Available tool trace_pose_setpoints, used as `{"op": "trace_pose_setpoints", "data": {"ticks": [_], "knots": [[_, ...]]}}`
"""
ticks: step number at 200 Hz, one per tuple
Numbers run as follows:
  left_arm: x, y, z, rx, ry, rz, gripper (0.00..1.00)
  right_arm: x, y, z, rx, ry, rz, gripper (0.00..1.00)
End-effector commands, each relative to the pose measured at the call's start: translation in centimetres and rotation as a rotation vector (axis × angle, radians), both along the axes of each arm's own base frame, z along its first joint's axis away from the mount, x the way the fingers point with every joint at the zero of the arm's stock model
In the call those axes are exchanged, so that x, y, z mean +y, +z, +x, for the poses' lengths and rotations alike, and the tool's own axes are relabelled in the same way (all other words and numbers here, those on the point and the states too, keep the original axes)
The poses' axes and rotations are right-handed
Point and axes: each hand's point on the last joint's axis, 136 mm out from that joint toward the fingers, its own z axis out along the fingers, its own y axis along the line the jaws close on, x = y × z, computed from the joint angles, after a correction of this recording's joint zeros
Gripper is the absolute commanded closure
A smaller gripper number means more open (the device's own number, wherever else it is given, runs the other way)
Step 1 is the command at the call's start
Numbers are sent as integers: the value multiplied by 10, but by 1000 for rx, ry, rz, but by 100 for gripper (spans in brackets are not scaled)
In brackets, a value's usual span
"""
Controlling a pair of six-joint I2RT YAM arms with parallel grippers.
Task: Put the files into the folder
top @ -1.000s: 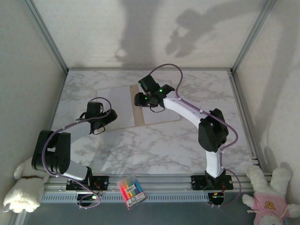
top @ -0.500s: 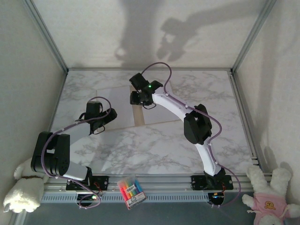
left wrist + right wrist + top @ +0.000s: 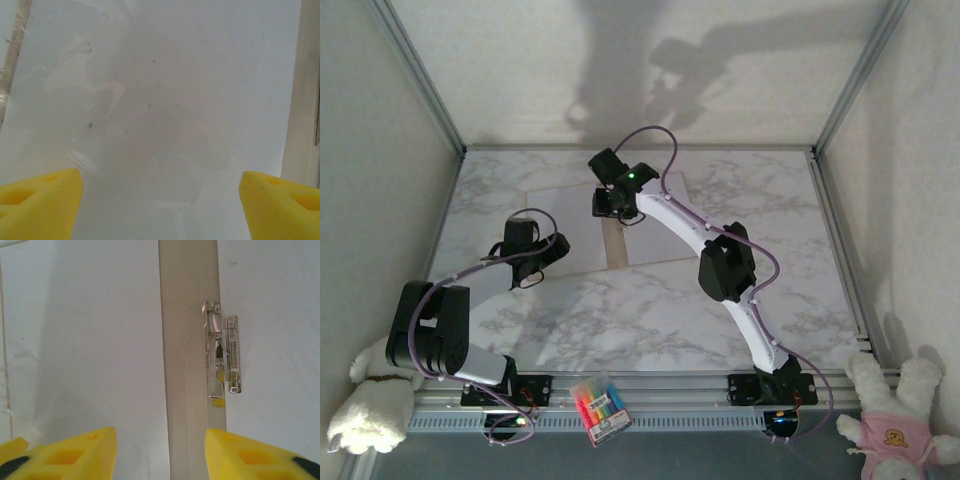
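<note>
Lying open on the white-grey marble worktop (image 3: 620, 310), left of centre toward the far side: flat tan-brown cardboard folder (image 3: 613, 245). Resting on its two leaves, thin white paper sheets (image 3: 570, 215), one on each side of the bare brown crease. Poised above the near-left part of the left sheet, left tool (image 3: 160, 200), spread wide, pinching nothing. Hanging over the crease near its far end, right tool (image 3: 160, 450), parted and empty. Sitting just right of the crease, shiny metal clip (image 3: 222, 355).
</note>
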Motion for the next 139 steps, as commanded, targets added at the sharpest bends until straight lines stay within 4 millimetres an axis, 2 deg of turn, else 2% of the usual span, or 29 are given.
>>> {"op": "trace_pose_setpoints", "data": {"ticks": [1, 53, 88, 139], "knots": [[2, 2, -1, -10, -5, 0, 18, -2, -6, -4, 14, 0, -51, 52], [0, 0, -2, -3, -14, -5, 18, -16, -14, 3, -19, -21, -147, 52], [0, -1, -2, 0, -14, -6, 18, -17, -24, 6, -15, -17, -167, 52], [-1, -3, -3, 6, -18, -7, 18, -21, -37, 12, -5, -30, -191, 60]]}}
